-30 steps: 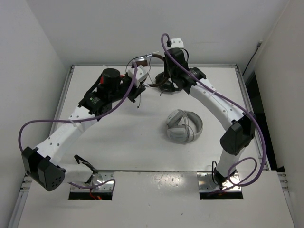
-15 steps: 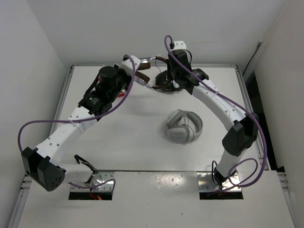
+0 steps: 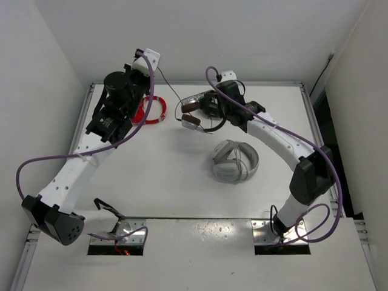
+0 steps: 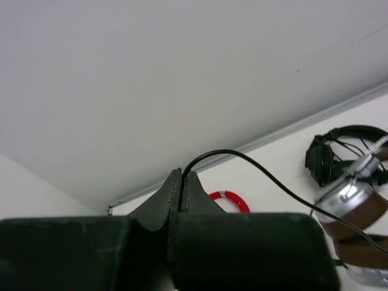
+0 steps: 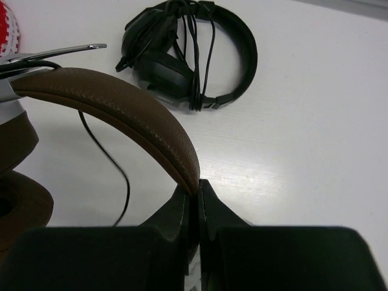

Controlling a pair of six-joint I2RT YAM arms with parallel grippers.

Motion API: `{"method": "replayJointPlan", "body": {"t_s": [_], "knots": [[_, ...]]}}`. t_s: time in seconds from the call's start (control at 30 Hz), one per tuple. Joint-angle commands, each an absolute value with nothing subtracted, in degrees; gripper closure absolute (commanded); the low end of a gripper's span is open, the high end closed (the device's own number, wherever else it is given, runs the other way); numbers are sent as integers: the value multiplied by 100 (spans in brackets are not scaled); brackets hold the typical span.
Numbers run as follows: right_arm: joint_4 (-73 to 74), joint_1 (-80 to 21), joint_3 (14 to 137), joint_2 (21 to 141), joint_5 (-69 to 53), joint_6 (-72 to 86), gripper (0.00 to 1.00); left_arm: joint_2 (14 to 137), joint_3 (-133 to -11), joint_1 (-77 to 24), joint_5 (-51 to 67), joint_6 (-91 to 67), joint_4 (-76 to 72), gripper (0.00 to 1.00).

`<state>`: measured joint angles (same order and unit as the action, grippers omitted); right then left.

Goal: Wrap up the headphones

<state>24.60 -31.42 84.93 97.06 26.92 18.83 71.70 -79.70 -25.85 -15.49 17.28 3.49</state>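
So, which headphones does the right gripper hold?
The brown pair with silver cups, clamped at its headband. The red pair, grey pair and black pair lie loose.

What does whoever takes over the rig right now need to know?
Left pincer: shut on the cable, raised at the far left.
Right pincer: shut on the headband, holding the headphones at far centre.
Done: both grips made; cable spans from left pincer to the headphones.
Left: all the winding; the headband shows no turns of cable yet.
Ignore red headphones, grey headphones, black headphones.
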Motion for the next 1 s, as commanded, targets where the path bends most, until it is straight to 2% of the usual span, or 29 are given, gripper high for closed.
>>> {"method": "replayJointPlan", "body": {"t_s": [0.0,0.23,0.5,0.97], "knots": [[1505,-3269,8115,9107,2874,1425,100,7040,-8393,-2426,-1644,1828,-70,100],[871,-3541,7067,8692,2988,783,100,7225,-8666,-2250,-1468,1890,-281,100],[80,-3937,6267,7999,2215,-121,100,7559,-8938,-2092,-713,1197,131,100],[-633,-4376,5880,7506,1837,-1028,100,8507,-9228,-1916,579,255,668,100]]}}
